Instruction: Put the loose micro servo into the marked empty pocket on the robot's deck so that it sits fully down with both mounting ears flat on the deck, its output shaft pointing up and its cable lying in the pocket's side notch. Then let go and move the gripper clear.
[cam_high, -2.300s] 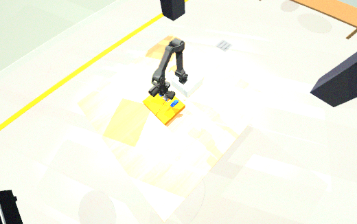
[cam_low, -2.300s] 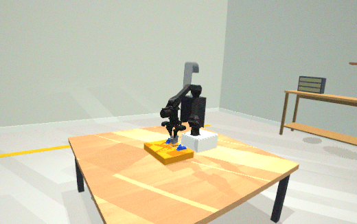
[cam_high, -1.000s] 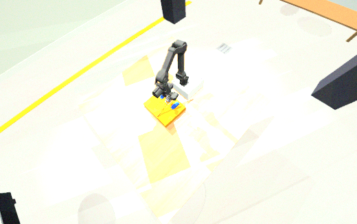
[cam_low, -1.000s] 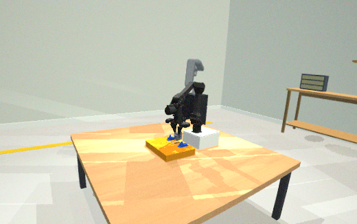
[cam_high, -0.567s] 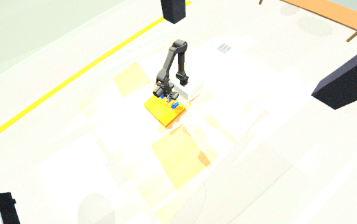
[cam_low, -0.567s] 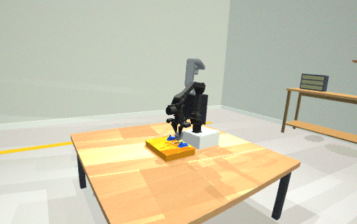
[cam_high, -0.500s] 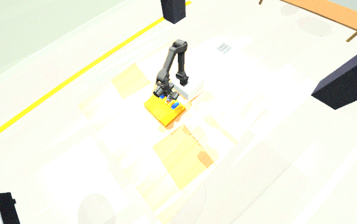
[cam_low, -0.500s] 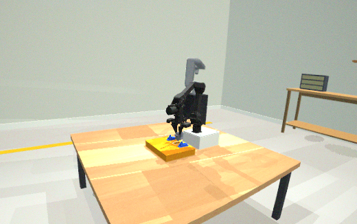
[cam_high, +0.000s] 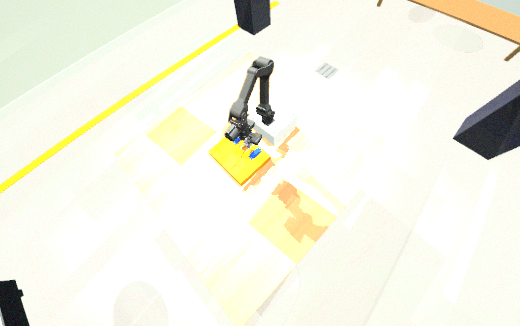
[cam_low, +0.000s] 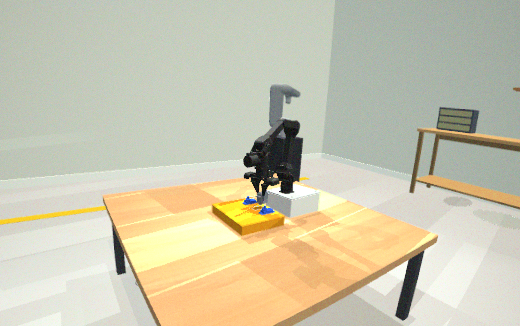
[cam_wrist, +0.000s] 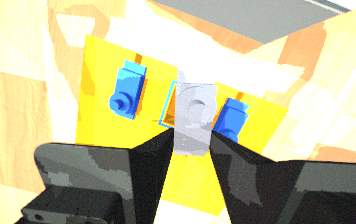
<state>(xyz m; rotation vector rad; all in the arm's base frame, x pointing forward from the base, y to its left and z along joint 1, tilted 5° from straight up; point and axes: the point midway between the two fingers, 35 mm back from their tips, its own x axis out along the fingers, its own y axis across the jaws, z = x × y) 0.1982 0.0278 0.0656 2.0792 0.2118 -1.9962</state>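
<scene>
The loose micro servo (cam_high: 247, 144) (cam_low: 261, 199) (cam_wrist: 194, 120) is pale grey, its round shaft end facing the wrist camera. My gripper (cam_wrist: 191, 133) (cam_low: 261, 195) is shut on it, one finger on each side. The yellow deck (cam_wrist: 97, 131) (cam_high: 240, 171) (cam_low: 231, 213) lies below. The marked pocket (cam_wrist: 171, 114) has a cyan outline; its left part shows beside the servo, and the servo hides the rest from the wrist camera. The servo looks offset to the pocket's right there. Its height over the deck is hard to tell. Its cable and the pocket's side notch cannot be made out.
One blue servo (cam_wrist: 130, 87) (cam_high: 236, 140) (cam_low: 249, 200) sits in the deck left of the pocket in the wrist view. Another blue servo (cam_wrist: 232, 116) (cam_high: 255, 153) (cam_low: 266, 210) sits close to the right finger. The arm's white base block (cam_high: 274, 133) (cam_low: 295, 202) stands beside the deck.
</scene>
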